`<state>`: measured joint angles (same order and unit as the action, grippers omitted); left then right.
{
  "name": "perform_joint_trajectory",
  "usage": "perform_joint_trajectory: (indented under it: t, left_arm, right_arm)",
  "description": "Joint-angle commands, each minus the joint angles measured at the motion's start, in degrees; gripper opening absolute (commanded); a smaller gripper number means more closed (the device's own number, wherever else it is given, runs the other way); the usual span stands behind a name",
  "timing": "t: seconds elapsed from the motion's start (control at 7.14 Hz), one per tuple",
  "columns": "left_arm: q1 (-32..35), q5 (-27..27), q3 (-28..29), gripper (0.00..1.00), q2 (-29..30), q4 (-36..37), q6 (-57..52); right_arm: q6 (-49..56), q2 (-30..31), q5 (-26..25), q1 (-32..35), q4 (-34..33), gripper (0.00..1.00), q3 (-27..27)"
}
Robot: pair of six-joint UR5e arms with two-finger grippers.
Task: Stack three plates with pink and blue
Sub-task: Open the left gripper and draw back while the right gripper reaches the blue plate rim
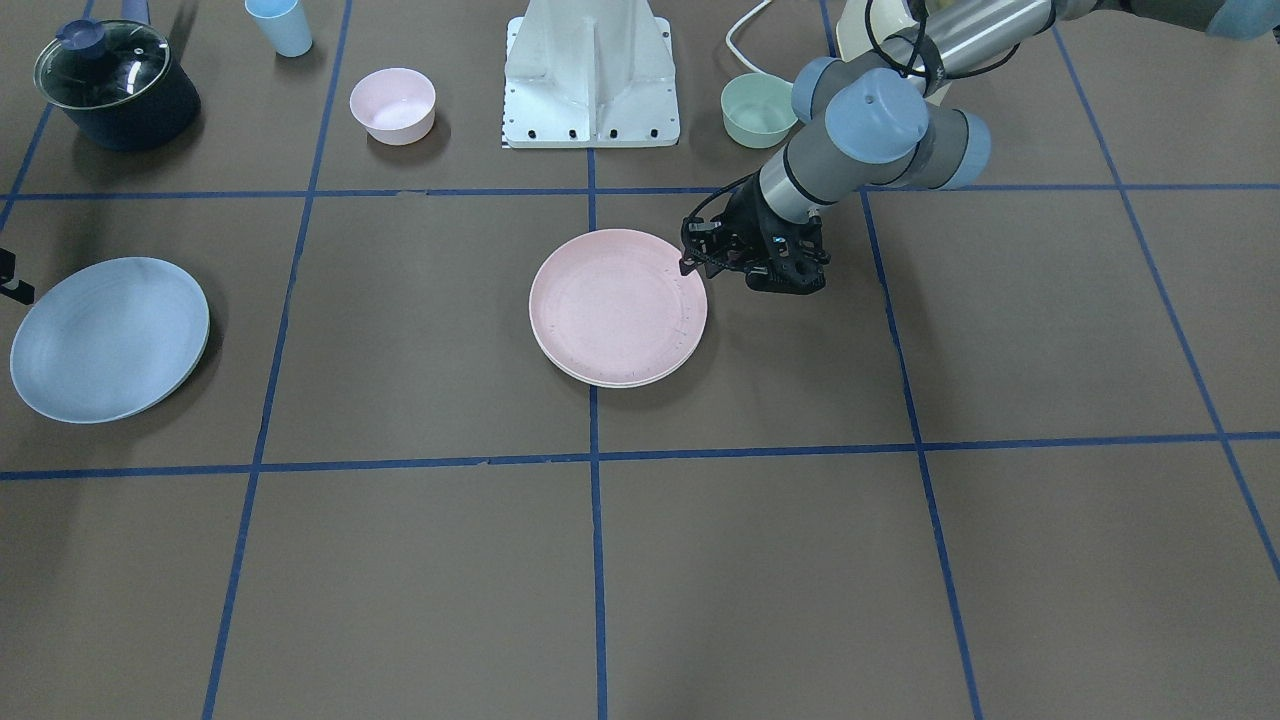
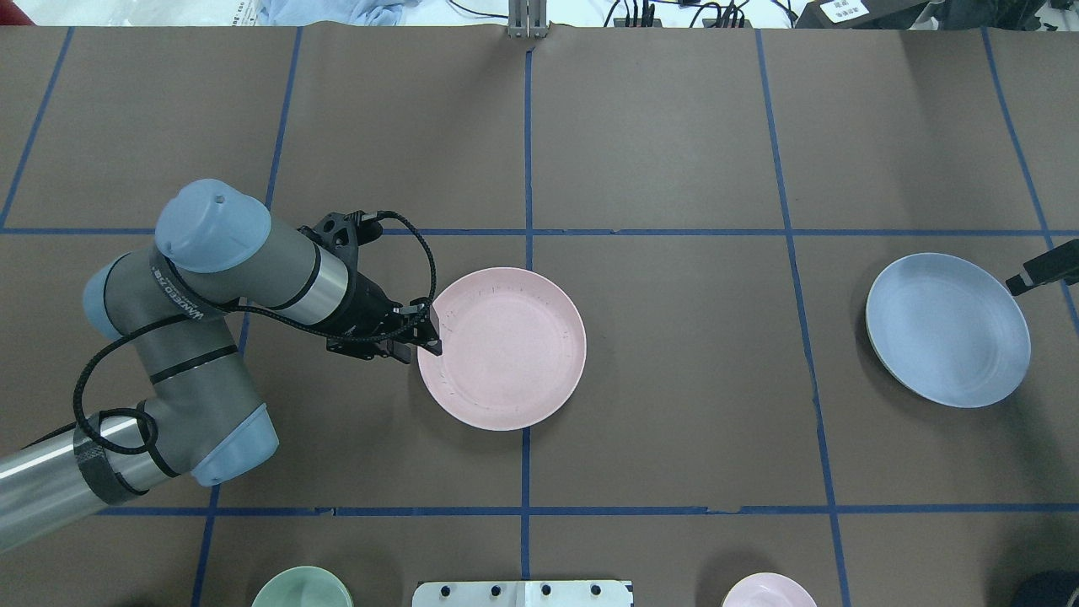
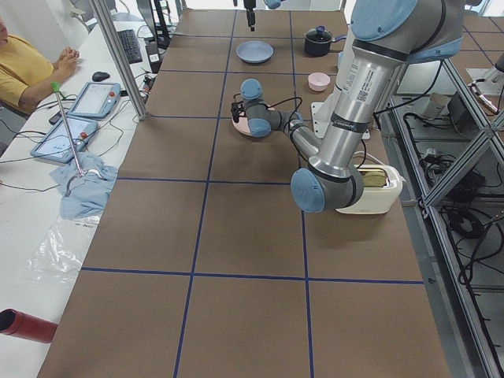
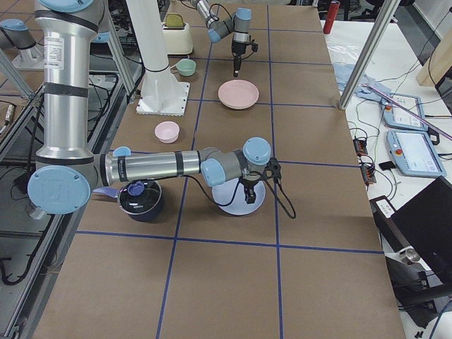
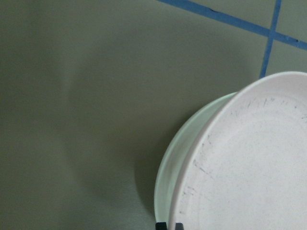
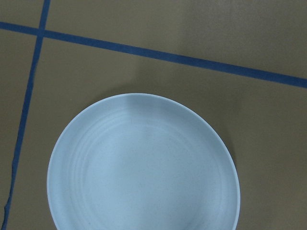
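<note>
In the overhead view the left gripper (image 2: 427,337) sits at the left rim of the pink plate (image 2: 514,354), fingertips close together; whether they pinch the rim I cannot tell. The pink plate lies mid-table (image 2: 674,421) on top of the cream-white plate (image 5: 169,163), whose rim peeks out beneath it in the left wrist view. Well apart to the right is the blue plate (image 2: 948,341), with the right gripper (image 2: 1044,270) at its upper right edge, open and not holding it

Brown table (image 2: 674,126) gridded with blue tape (image 2: 528,126); white side bench (image 3: 27,213), perhaps holding tablets (image 3: 96,100).
</note>
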<state>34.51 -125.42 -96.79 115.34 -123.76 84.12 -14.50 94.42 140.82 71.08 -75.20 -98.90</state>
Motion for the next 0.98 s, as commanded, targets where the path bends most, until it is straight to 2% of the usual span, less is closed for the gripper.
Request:
perform_joint_trajectory:
  t: [0.0,0.14,0.28,0.42,0.56,0.7,0.84]
  left_arm:
    - [2.30,0.27,-1.73,1.00,-0.38,0.19,0.69]
    - [2.92,0.27,-1.65,1.00,-0.38,0.10,0.17]
    - [3.10,0.27,-1.65,1.00,-0.38,0.10,0.17]
    - [3.45,0.27,-1.74,1.00,-0.38,0.19,0.08]
    - [3.54,0.18,-1.74,1.00,-0.38,0.19,0.08]
    - [3.54,0.18,-1.83,1.00,-0.38,0.19,0.08]
    - [3.98,0.18,-2.09,1.00,-0.47,0.19,0.08]
  right_arm:
    - [-4.29,0.06,-3.69,-3.65,0.05,1.00,0.20]
    - [-4.05,0.06,-4.23,-4.28,0.31,1.00,2.11]
    - [-4.13,-0.20,-8.67,-5.24,4.23,1.00,5.61]
    - [-4.31,-0.46,-9.06,-5.25,11.41,1.00,10.70]
    - [-4.48,-0.90,-8.98,-5.34,15.74,0.88,13.79]
    - [-4.66,-0.99,-8.89,-5.34,16.05,0.36,14.26]
    - [-4.57,-1.08,-8.89,-5.43,16.05,0.10,14.78]
